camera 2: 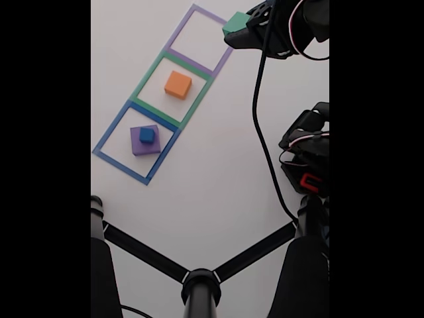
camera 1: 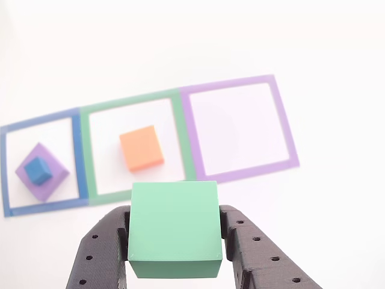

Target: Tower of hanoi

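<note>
The green cube sits clamped between the two black fingers of the gripper, lifted clear of the table; one finger presses each side face, and only the lower part of those faces is covered. In the fixed view the cube hangs just past the outer edge of the purple taped outline.

Risks, as judgement: the hold is low on the cube, so a jolt could tip or slide it out. The orange block lies ahead of the fingertips in the green taped outline; its top is not much wider than the cube, so an off-centre or skewed release there could leave the cube overhanging or toppling. Coming down too fast could shove the orange block off its spot.

Further ahead and to the left of the fingers in the other view, the blue cube rests on the flat purple block inside the blue taped outline; a wide sweep could knock that stack.

Room: the purple outline's interior just ahead-right of the fingers is bare, and open white table surrounds all three squares. In the fixed view the arm's cable hangs beside the squares, apart from the blocks.
</note>
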